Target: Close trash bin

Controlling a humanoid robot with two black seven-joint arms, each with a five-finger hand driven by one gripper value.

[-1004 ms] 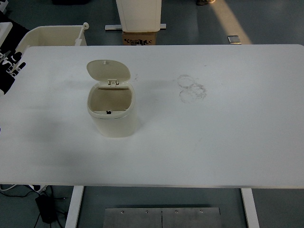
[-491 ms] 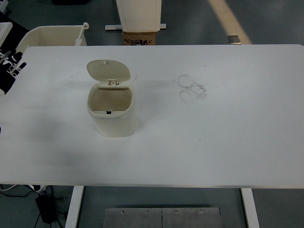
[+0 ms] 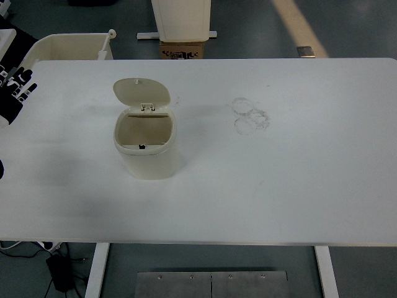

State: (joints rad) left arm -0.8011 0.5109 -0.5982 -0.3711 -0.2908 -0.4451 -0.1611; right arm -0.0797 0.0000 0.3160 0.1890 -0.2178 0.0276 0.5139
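White table [image 3: 279, 186], with the trash bin [image 3: 146, 149] standing left of centre; its lid [image 3: 141, 93] is upright on the rear hinge, so your closing is not begun. Your left hand [image 3: 15, 87], at the left edge, seems relaxed and empty, and sits slightly further in than a moment earlier.

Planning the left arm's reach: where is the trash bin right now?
In the head view the trash bin stands left of the table's middle, lid up, the left hand at the left edge, ring-shaped smudges to its right.
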